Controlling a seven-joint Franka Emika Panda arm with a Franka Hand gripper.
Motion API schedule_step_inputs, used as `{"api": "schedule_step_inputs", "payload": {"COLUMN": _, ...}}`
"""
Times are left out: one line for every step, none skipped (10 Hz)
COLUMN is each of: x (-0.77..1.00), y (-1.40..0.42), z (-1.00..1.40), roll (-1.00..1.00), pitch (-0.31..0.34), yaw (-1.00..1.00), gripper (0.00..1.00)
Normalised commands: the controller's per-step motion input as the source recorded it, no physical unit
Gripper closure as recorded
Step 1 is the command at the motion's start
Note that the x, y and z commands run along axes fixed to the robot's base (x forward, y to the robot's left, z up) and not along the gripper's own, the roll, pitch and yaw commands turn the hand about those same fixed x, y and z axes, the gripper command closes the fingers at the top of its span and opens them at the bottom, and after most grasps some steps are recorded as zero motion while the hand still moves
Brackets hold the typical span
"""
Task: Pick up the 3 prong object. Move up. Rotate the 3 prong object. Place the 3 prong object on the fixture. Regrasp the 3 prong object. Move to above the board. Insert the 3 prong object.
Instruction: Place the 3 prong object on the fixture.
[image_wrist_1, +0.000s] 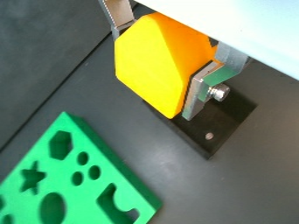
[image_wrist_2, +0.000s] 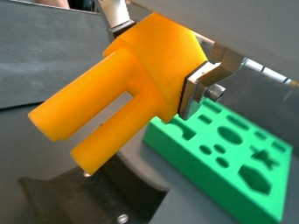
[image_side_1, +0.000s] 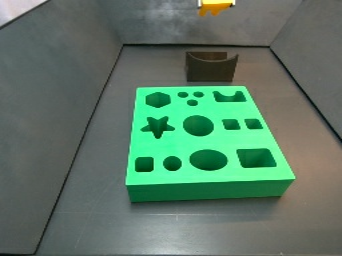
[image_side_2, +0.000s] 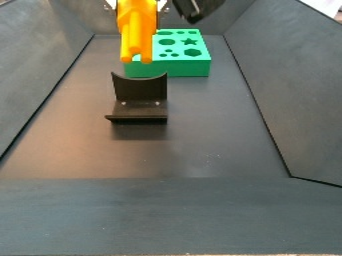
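We hold the 3 prong object (image_wrist_2: 128, 83) clamped between the gripper (image_wrist_2: 163, 66) fingers (image_wrist_2: 201, 83), closed on its block end, prongs hanging free. The fixture (image_side_2: 138, 97) sits right under the prongs, the board (image_side_1: 203, 140) lies beyond it. We judge the step is placing: we should lower slowly, keeping the piece centred on the notch, and release only once seated. The arm hangs high, wrist tilted.

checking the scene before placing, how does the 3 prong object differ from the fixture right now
The 3 prong object is orange-yellow; the fixture is near black. The object hangs in the gripper, above the floor; the fixture stands on it, its notch empty. The object is long with prongs; the fixture is squat. Both sit beside the board.
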Motion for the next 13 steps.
{"api": "schedule_step_inputs", "payload": {"x": 0.09, "y": 0.05, "z": -0.01, "roll": -0.62, "pitch": 0.143, "yaw": -0.15, "gripper": 1.0}}
{"api": "schedule_step_inputs", "payload": {"x": 0.08, "y": 0.05, "z": -0.01, "roll": -0.45, "pitch": 0.109, "yaw": -0.16, "gripper": 1.0}}
{"api": "schedule_step_inputs", "payload": {"x": 0.07, "y": 0.03, "z": -0.01, "roll": -0.25, "pitch": 0.066, "yaw": -0.15, "gripper": 1.0}}
{"api": "schedule_step_inputs", "payload": {"x": 0.13, "y": 0.13, "z": -1.0, "roll": -1.0, "pitch": 0.136, "yaw": -0.17, "gripper": 1.0}}
{"api": "schedule_step_inputs", "payload": {"x": 0.13, "y": 0.14, "z": -1.0, "roll": -1.0, "pitch": 0.116, "yaw": -0.18, "gripper": 1.0}}
{"api": "schedule_step_inputs", "payload": {"x": 0.15, "y": 0.14, "z": -1.0, "roll": -1.0, "pitch": 0.136, "yaw": -0.19, "gripper": 1.0}}
{"api": "schedule_step_inputs", "payload": {"x": 0.16, "y": 0.14, "z": -1.0, "roll": -0.86, "pitch": 0.122, "yaw": -0.19, "gripper": 1.0}}
{"api": "schedule_step_inputs", "payload": {"x": 0.16, "y": 0.14, "z": -1.0, "roll": -0.69, "pitch": 0.09, "yaw": -0.19, "gripper": 1.0}}
{"api": "schedule_step_inputs", "payload": {"x": 0.17, "y": 0.14, "z": -1.0, "roll": -0.46, "pitch": 0.046, "yaw": -0.18, "gripper": 1.0}}
{"api": "schedule_step_inputs", "payload": {"x": 0.18, "y": 0.14, "z": -1.0, "roll": -0.29, "pitch": 0.025, "yaw": -0.17, "gripper": 1.0}}
{"api": "schedule_step_inputs", "payload": {"x": 0.19, "y": 0.13, "z": -0.97, "roll": -0.19, "pitch": -0.004, "yaw": -0.15, "gripper": 1.0}}
{"api": "schedule_step_inputs", "payload": {"x": 0.15, "y": 0.11, "z": -0.76, "roll": -0.17, "pitch": -0.021, "yaw": -0.13, "gripper": 1.0}}
{"api": "schedule_step_inputs", "payload": {"x": 0.13, "y": 0.1, "z": -0.62, "roll": -0.16, "pitch": -0.029, "yaw": -0.12, "gripper": 1.0}}
